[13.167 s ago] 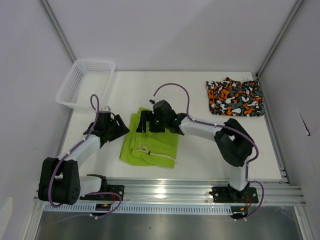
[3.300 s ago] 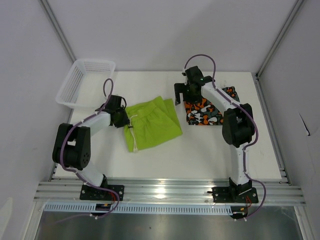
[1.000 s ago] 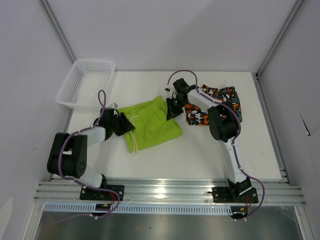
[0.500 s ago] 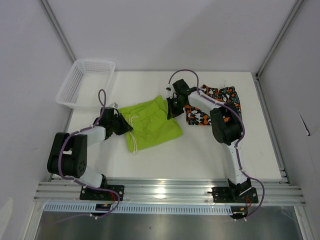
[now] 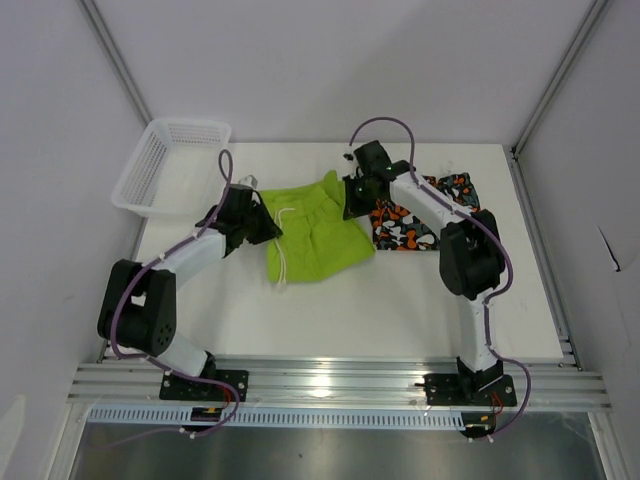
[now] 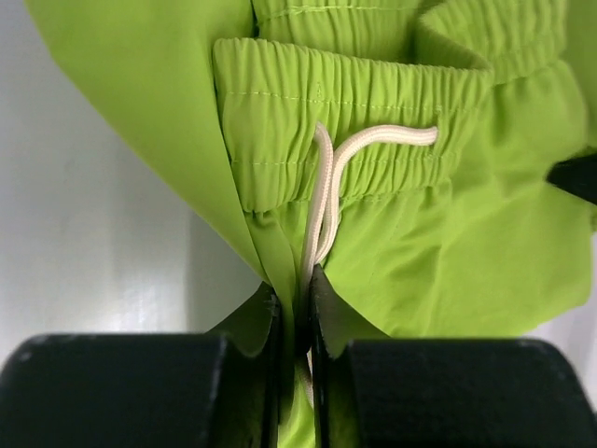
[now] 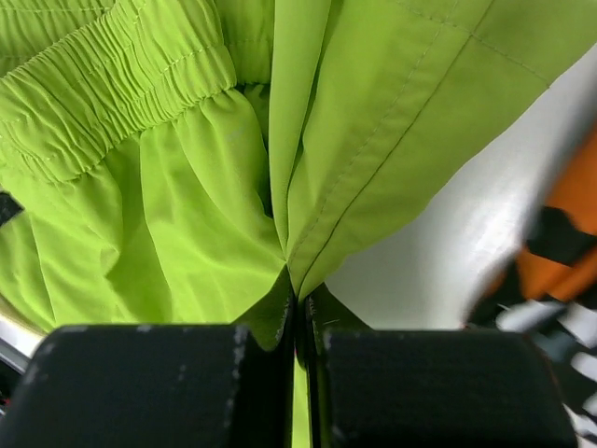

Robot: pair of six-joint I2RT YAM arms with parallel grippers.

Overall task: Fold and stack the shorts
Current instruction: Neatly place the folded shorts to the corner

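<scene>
Two pairs share the white table, and as I judge it neither is stacked yet. The lime green shorts sit mid-table, slung between my two hands with the lower part draped on the surface. They look bunched and loosely doubled, not squarely folded. The camo shorts lie just to their right toward the far side, partly under my right arm, and seem compact enough to be folded, though I cannot be sure. My left gripper is pinched thin on green cloth below the waistband. My right gripper is pressed tight on a pleat at the corner nearest the camo. The drawstring is caught in my left gripper with the cloth. What is left is flattening the green pair and laying one pair on the other.
</scene>
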